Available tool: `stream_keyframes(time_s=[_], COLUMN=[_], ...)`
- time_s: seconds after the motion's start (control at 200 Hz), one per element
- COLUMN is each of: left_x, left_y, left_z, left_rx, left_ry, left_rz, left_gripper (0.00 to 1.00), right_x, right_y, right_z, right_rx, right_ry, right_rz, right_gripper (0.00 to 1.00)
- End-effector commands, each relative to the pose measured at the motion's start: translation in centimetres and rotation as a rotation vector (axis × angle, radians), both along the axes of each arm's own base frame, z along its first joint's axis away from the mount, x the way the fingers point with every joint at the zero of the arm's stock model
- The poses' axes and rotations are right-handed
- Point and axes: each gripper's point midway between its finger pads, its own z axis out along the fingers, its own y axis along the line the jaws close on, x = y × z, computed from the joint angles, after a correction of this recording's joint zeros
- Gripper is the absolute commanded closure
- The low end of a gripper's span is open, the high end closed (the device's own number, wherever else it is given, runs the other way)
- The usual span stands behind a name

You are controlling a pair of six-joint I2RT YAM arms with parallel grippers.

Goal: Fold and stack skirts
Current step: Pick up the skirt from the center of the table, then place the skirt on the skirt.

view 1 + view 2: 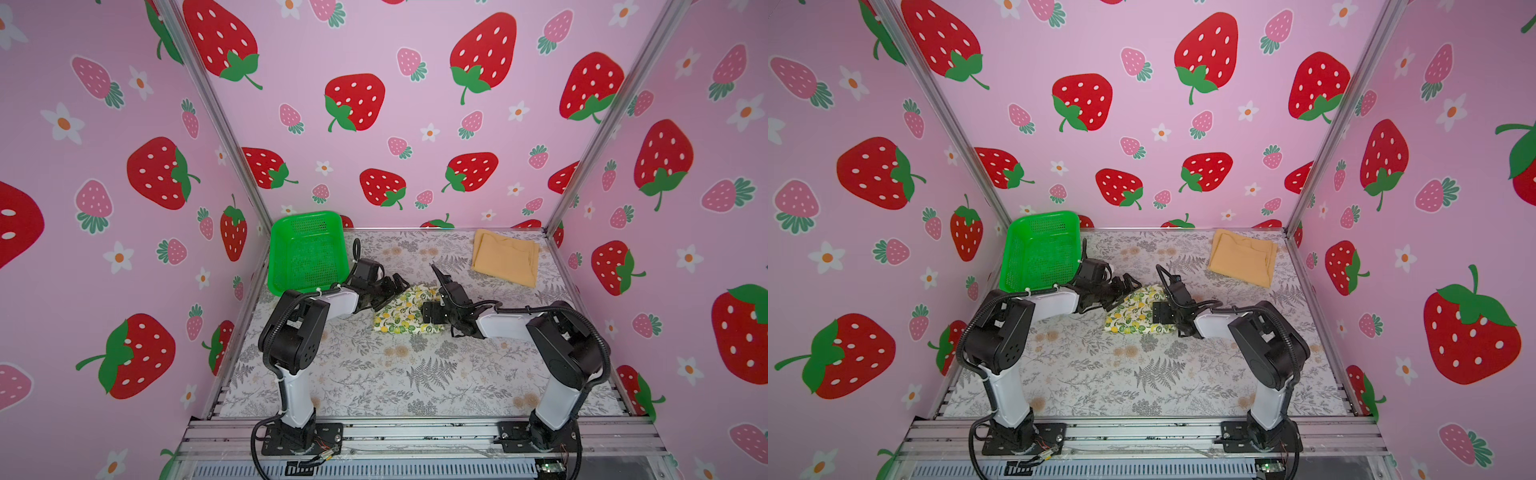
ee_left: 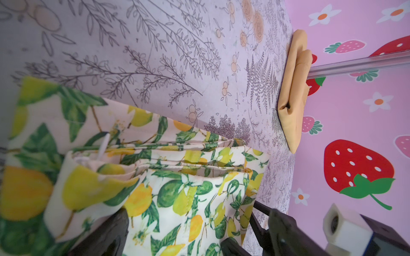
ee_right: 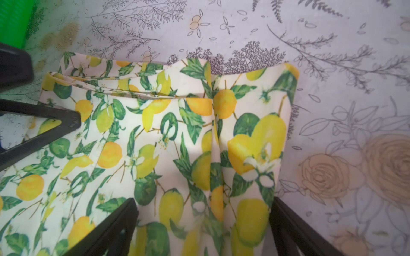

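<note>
**Desk:** Where is the lemon skirt [image 1: 405, 312]?

**Me:** It lies folded in the middle of the table [image 1: 374, 374], directly between my two arms. My left gripper [image 2: 189, 208] is at its basket-side edge and my right gripper [image 3: 204, 202] is at the opposite edge.

**Desk:** Are you holding it?

**Me:** No. In the left wrist view the jaws stand wide apart, with the layered edge of the cloth lying between them and nothing pinched. The right wrist view shows the same: the jaws are spread, a fold of the print runs up between the two fingers [image 3: 115, 226], and I see neither clamping it.

**Desk:** And its long axis?

**Me:** I think it runs from gripper to gripper, but the arms cover both ends in both top views, so I won't swear to it.

**Desk:** Where does it go?

**Me:** Onto the mustard skirt [image 1: 505, 257], I judge. That one lies folded in the far right corner, well apart from the lemon one, farther back and to the right of both tools. My right arm is nearer to it. The green basket [image 1: 305, 253] stands far left, behind my left arm
</note>
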Motion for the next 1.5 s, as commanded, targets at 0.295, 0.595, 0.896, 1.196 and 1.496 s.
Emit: stream_keyframes(time_s=[0.295,0.595,0.896,1.196,1.496], left_x=[0.1,0.1,-1.7,-3.1,-2.9], left_y=[0.1,-0.2,1.1,2.8,1.9], left_z=[-0.2,3.2,10.9,11.7,9.6], left_rx=[0.009,-0.030,-0.035,0.015,-0.040], left_ry=[0.021,-0.038,-0.171,-0.207,-0.175], left_rz=[-0.005,-0.019,-0.008,0.020,0.011], left_gripper=[0.01,0.01,0.01,0.01,0.01], right_x=[-0.5,1.5,5.0,10.4,15.7], right_y=[0.1,0.3,-2.0,-5.9,-10.9], right_z=[-1.0,1.3,4.1,8.2,12.7], right_rx=[0.010,0.039,-0.076,-0.244,-0.341], right_ry=[0.054,0.006,-0.077,-0.133,-0.167], right_rz=[0.003,0.028,-0.003,-0.075,-0.176], right_gripper=[0.75,1.00,1.00,1.00,1.00])
